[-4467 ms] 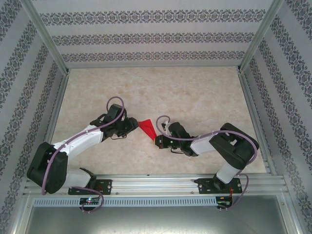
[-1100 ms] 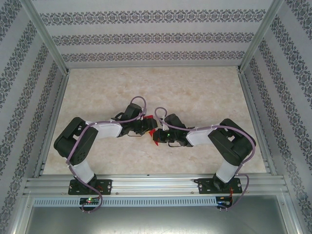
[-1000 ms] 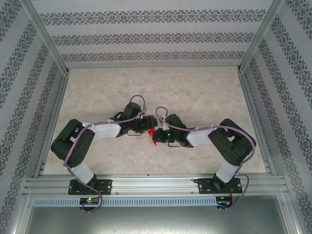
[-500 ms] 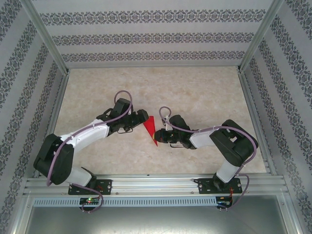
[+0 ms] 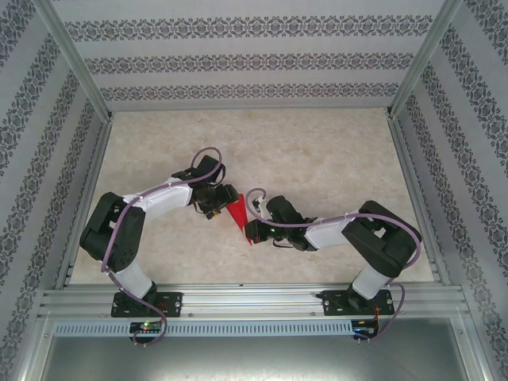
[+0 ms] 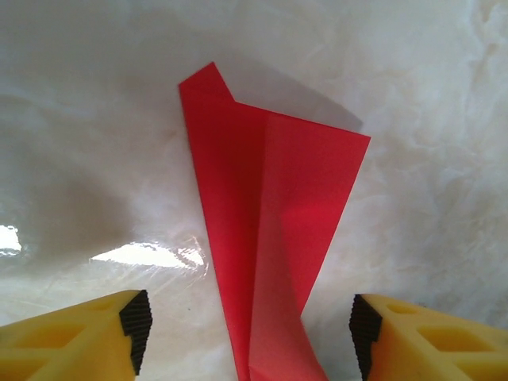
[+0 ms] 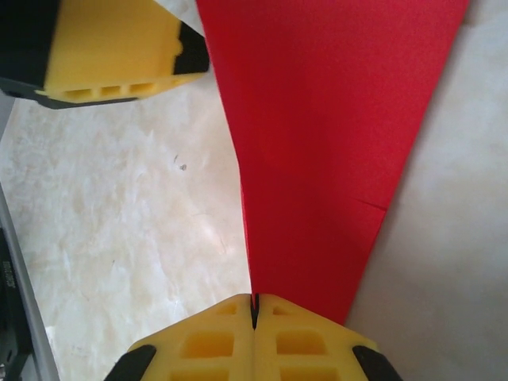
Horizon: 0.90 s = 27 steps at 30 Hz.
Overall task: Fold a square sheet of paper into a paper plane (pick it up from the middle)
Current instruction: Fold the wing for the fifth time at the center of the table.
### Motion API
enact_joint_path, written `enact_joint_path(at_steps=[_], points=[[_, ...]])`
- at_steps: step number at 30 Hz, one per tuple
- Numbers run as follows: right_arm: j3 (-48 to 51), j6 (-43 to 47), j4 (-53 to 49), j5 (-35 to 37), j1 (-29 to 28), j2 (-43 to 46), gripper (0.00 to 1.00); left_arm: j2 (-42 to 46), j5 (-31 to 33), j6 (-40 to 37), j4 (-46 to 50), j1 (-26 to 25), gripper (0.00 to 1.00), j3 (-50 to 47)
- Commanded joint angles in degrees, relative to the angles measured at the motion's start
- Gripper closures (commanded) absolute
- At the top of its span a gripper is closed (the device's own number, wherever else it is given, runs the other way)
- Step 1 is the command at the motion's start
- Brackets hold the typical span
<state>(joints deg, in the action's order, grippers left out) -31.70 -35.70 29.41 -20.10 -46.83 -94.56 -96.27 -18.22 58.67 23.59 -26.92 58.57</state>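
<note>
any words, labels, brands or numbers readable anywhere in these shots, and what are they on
No readable text in any view.
Folded bright red paper: plain, unmarked.
Left gripper's yellow fingers: no markings.
Striped patterned wallpaper: ornament only, no letters.
Dark part at the right wrist view's left edge: faint marks, too blurred to read.

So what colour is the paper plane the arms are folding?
Plain bright red, unmarked; the paper plane shows best in the right wrist view.
</note>
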Motion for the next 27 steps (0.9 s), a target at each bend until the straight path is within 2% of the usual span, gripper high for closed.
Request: enact_joint_path(at_steps=[1,6,11,14,18,23,27], points=[[1.2,5.8,0.5,4.6,-1.7,2.4,1.0,-0.8,-1.0,0.8,3.2,0.5,0.36,1.8],[0.8,8.8,-1.6,6.6,-2.8,2.9,1.0,-1.2,-0.9,0.0,4.9,0.5,0.48,2.8],[0.0,11.9,-4.5,10.1,-4.7,3.3,1.0,-1.1,-0.7,0.0,5.1,0.5,0.65,2.5],[-0.4,14.1,-6.3,12.6,-5.9,3.9,0.96,-1.2,-0.7,0.0,5.3,0.5,0.82,2.5],[-0.6,17.9,-8.2,17.7,-8.2,4.9,0.86,-1.2,-1.0,0.0,5.4,0.5,0.94,2.7],[-1.9,25.3,-10.4,28.0,-12.5,5.4,0.72,-0.9,-1.4,0.2,5.5,0.5,0.98,2.6],[-3.3,30.4,-11.0,33.7,-14.8,4.4,0.71,-0.9,-1.8,0.4,5.3,0.5,0.98,2.3]])
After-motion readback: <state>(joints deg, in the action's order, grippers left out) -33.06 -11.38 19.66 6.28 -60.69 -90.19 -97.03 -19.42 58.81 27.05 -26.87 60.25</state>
